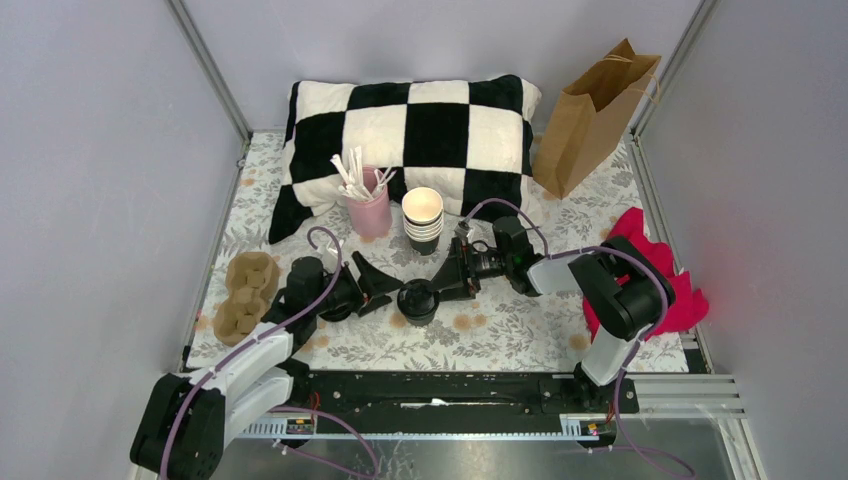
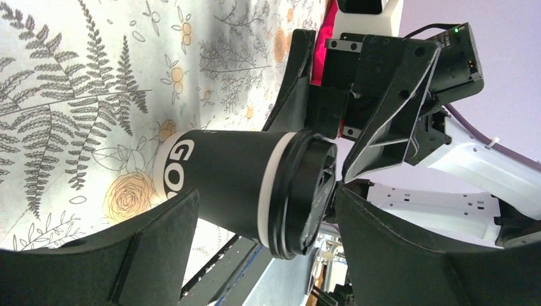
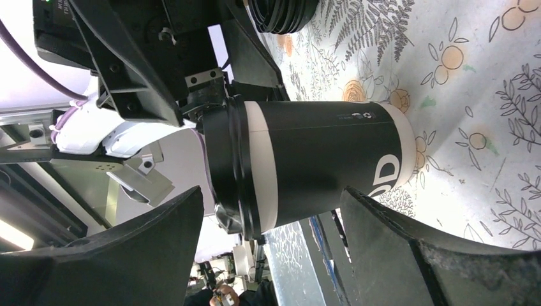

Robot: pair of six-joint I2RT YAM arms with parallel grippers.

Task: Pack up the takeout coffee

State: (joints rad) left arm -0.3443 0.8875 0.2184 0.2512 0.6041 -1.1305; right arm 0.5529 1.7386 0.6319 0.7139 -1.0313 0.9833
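Directly behind the takeout coffee stands a cup stack.

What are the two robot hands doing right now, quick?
Left gripper: open, fingers either side of the takeout coffee cup, not clamped on it.
Right gripper: open, around the same cup, not clamped.

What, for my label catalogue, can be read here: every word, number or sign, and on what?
"GO": white letters on the takeout coffee, left wrist view; the rest is hidden.
"OD": same cup, right wrist view; the start is hidden.
Tiny white print on the cup's side: too small to read.
Nothing else legible.
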